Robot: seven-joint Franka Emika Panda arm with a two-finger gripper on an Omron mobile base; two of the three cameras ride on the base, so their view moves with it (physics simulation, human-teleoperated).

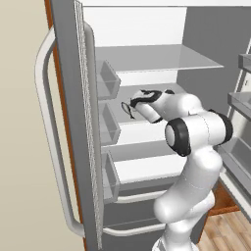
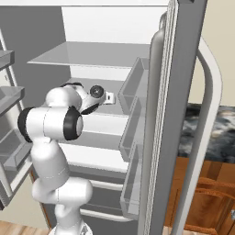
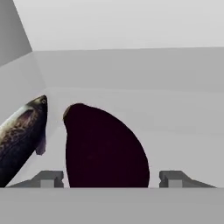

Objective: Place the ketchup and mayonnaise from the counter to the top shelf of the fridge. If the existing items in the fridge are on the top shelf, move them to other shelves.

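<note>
Fridge interior, hand view: an eggplant point(image 3: 103, 146) lies on the shelf point(image 3: 175, 118) between the two fingertips point(image 3: 48, 178); a fish point(image 3: 22, 135) lies just beside it, to its left, near the side wall.

White rounded arm point(image 1: 196, 162) w/ dark joints, seemingly grey fingers point(image 3: 50, 178).

The gripper point(image 3: 107, 179) sits at the bottom centre of the frame, its two grey fingertips point(image 3: 48, 179) spread wide to either side of a dark purple eggplant point(image 3: 103, 148). The eggplant occupies the lower centre, its narrow end pointing toward the upper left and its broad end running down between the fingertips. Just to its left, at the lower left edge, lies a dark, mottled fish point(image 3: 22, 135) with its head angled upward, both resting on the pale grey fridge shelf point(image 3: 175, 127) backed by a light wall.
</note>
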